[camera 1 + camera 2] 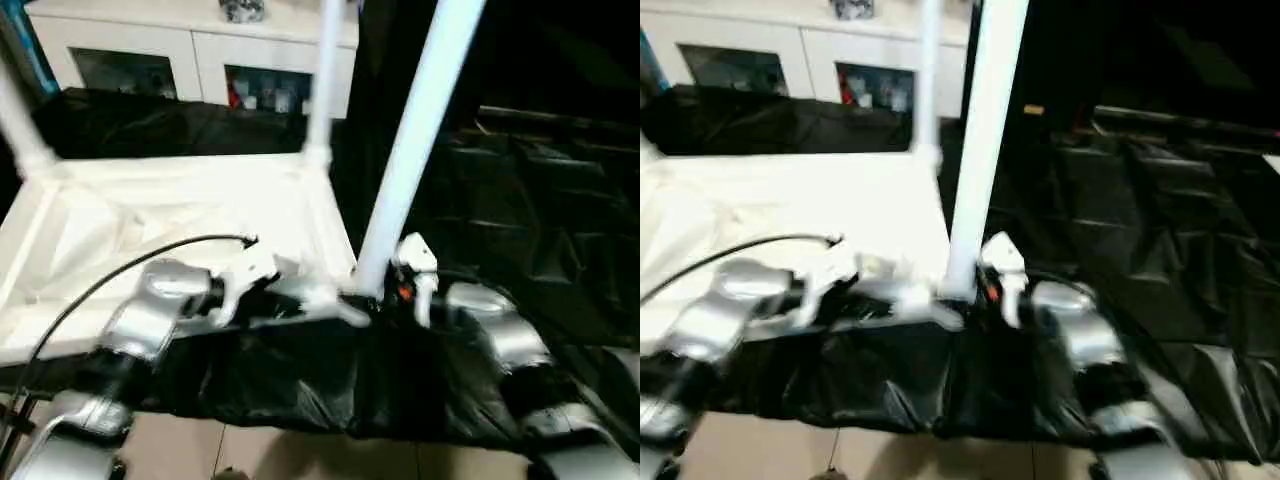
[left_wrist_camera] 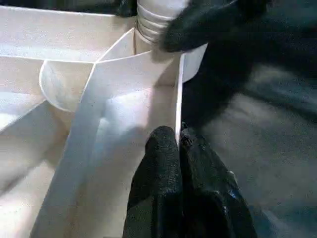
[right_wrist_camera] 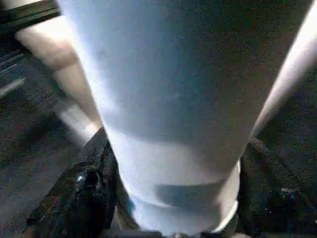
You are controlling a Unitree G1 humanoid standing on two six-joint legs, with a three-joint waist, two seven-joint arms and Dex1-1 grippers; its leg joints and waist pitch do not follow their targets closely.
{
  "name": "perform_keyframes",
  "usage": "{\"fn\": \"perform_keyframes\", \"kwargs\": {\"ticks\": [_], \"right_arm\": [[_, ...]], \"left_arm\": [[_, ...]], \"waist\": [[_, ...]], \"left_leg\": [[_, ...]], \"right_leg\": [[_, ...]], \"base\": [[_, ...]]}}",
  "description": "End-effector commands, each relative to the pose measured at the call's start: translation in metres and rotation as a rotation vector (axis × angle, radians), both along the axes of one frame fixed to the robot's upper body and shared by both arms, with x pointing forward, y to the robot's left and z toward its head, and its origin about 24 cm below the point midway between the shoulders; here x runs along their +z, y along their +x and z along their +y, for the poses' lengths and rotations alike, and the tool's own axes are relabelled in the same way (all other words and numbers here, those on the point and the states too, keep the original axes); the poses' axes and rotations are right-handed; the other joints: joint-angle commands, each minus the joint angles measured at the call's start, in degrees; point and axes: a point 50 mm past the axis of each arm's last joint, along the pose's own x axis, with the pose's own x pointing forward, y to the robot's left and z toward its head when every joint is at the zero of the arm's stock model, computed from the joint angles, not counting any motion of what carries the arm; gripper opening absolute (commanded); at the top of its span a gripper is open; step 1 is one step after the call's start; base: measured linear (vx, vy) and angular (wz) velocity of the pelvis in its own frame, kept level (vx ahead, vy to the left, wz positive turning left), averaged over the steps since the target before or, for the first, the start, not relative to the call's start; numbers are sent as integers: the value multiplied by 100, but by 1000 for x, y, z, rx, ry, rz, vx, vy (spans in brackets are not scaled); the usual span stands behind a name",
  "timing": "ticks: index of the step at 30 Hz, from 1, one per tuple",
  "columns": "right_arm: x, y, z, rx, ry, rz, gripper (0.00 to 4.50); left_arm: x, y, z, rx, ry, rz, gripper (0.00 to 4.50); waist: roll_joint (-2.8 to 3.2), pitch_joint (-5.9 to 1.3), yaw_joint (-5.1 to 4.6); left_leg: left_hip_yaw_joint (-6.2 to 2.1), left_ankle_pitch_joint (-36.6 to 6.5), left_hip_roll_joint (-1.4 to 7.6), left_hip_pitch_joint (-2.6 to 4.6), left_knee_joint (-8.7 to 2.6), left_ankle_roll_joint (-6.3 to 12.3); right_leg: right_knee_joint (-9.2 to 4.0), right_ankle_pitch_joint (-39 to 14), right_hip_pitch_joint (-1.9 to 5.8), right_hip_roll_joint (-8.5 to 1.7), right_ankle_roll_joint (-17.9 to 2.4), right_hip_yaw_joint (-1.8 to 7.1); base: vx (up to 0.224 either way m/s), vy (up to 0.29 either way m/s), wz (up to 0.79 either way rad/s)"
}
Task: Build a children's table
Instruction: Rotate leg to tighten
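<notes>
Nearest to the camera, the two silver forearms reach forward over black sheeting [image 1: 300,380] that covers the surface. The left pincer [image 2: 177,144] is clenched on the thin side wall of the table top [image 1: 150,230], close to the near right corner; one black finger is on each side of the wall. The right pincer [image 3: 173,198] grasps the bottom of a white tube leg [image 1: 415,150], a black finger on each side of it. This leg stands in the corner socket [image 2: 163,49] and leans a little to the right. The table top lies upside down on the sheeting, its ribs facing up. Farther back, another leg [image 1: 325,80] stands upright in the far right corner, and a third leg [image 1: 15,120] in the far left corner. Behind them is a white cabinet [image 1: 200,45] with glass doors.
</notes>
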Motion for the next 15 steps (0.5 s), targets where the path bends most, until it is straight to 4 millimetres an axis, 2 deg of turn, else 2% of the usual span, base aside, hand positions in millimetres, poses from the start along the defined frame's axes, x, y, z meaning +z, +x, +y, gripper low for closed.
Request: {"fn": "perform_keyframes", "kwargs": {"ticks": [1,3,4,5,8,9,10,11,13,15], "right_arm": [[-18,-5,30,-38,-30,79,274],[-19,-1,36,-129,-38,83,273],[-18,0,41,-157,-36,82,272],[-16,2,50,-178,-43,60,272],[-11,1,60,-154,-41,14,272],[-10,1,62,-144,-35,7,272],[-9,1,63,-133,-25,-4,328],[-8,1,63,-126,-7,-1,342],[-6,0,61,-100,21,4,350],[-6,0,57,-74,7,-13,363]], "left_arm": [[7,9,-34,29,-55,-51,0],[7,11,-46,58,-67,-56,0],[7,12,-51,59,-72,-58,0],[6,11,-60,60,-79,-62,0],[6,9,-66,41,-76,-70,0],[6,9,-66,35,-73,-73,0],[5,7,-66,19,-72,-75,0],[5,7,-65,9,-74,-77,0],[6,6,-62,-3,-73,-81,0],[7,4,-58,-25,-78,-87,0]], "waist": [[33,-272,-9],[31,-275,-32],[29,-288,-36],[34,-297,-29],[28,-310,-17],[28,-310,-17],[27,-309,-22],[25,-305,-23],[33,-290,-22],[29,-291,-22]], "left_leg": [[-104,-1183,248,5,-456,-40],[-93,-1127,253,-1,-450,-21],[-91,-1020,249,-15,-446,-7],[-81,-962,248,-7,-436,9],[-73,-794,243,-48,-428,83],[-73,-794,243,-48,-428,83],[-73,-767,243,-51,-431,127],[-73,-775,242,-54,-431,139],[-77,-949,247,-47,-442,140],[-83,-968,253,-54,-445,145]], "right_leg": [[-611,-2378,224,-587,-701,358],[-599,-2170,213,-572,-744,367],[-573,-1899,229,-571,-783,368],[-559,-1733,222,-569,-821,372],[-508,-1291,259,-569,-897,375],[-508,-1291,259,-569,-897,375],[-502,-1192,269,-563,-906,368],[-503,-1195,269,-560,-904,368],[-537,-1485,261,-573,-857,368],[-545,-1550,264,-582,-837,373]], "base": [[0,0,0],[0,0,0],[0,0,0],[0,0,0],[0,0,0],[0,0,0],[0,0,0],[0,0,0],[0,0,0],[0,0,0]]}}
